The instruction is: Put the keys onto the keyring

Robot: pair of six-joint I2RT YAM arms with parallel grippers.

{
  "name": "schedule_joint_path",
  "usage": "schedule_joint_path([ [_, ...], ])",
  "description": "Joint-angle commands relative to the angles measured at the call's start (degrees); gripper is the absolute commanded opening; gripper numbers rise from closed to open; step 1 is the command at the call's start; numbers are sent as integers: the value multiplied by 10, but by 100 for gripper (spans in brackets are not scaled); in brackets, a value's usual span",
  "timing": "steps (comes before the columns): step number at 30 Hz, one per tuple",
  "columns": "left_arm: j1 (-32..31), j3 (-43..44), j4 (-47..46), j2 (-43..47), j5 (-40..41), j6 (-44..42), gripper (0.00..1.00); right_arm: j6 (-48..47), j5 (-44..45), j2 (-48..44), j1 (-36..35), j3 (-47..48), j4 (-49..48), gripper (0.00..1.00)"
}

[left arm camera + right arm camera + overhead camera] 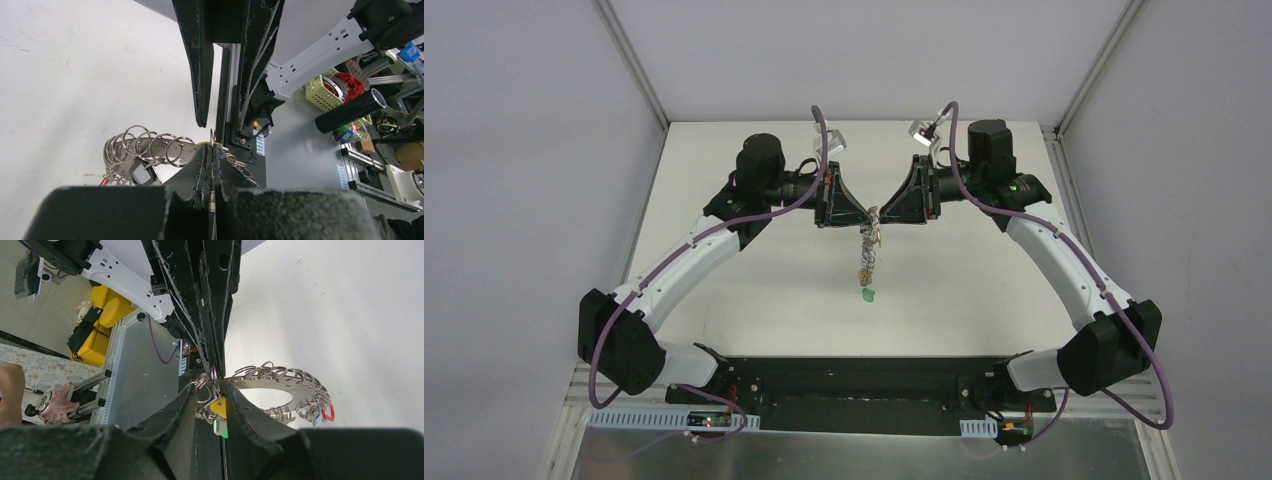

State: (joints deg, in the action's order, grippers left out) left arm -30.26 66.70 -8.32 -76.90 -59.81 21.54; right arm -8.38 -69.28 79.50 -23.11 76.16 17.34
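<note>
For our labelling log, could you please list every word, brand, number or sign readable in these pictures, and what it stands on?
No text can be read in any view.
White tag on the keyring: too blurred to read.
Yellow key: no mark visible.
Basket in the background: too small to read anything.

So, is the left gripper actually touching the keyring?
Touching. In the left wrist view the left gripper is shut on a wire loop on the keyring; the right wrist view shows the same pinch.
</note>
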Motion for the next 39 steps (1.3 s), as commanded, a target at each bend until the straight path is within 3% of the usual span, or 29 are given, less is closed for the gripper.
schedule_joint_path([
  [1, 6, 5, -55, 17, -20, 20, 0, -7, 1, -5, -8, 0, -15, 31],
  [22, 10, 3, -59, 18, -18, 25, 0, -18, 7, 5, -26, -14, -10, 19],
  [29, 11, 0, -59, 19, -19, 24, 0, -15, -1, 8, -25, -7, -9, 0],
  [32, 12, -1, -50, 19, -20, 15, 0, -20, 2, 8, -24, 5, 2, 0],
  [36, 11, 23, 44, 20, -20, -79, 0, -100, 48, 10, -33, 49, 96, 0],
  [39, 12, 60, 179, 20, -4, -175, 11, -169, 110, 17, -54, 84, 182, 0],
])
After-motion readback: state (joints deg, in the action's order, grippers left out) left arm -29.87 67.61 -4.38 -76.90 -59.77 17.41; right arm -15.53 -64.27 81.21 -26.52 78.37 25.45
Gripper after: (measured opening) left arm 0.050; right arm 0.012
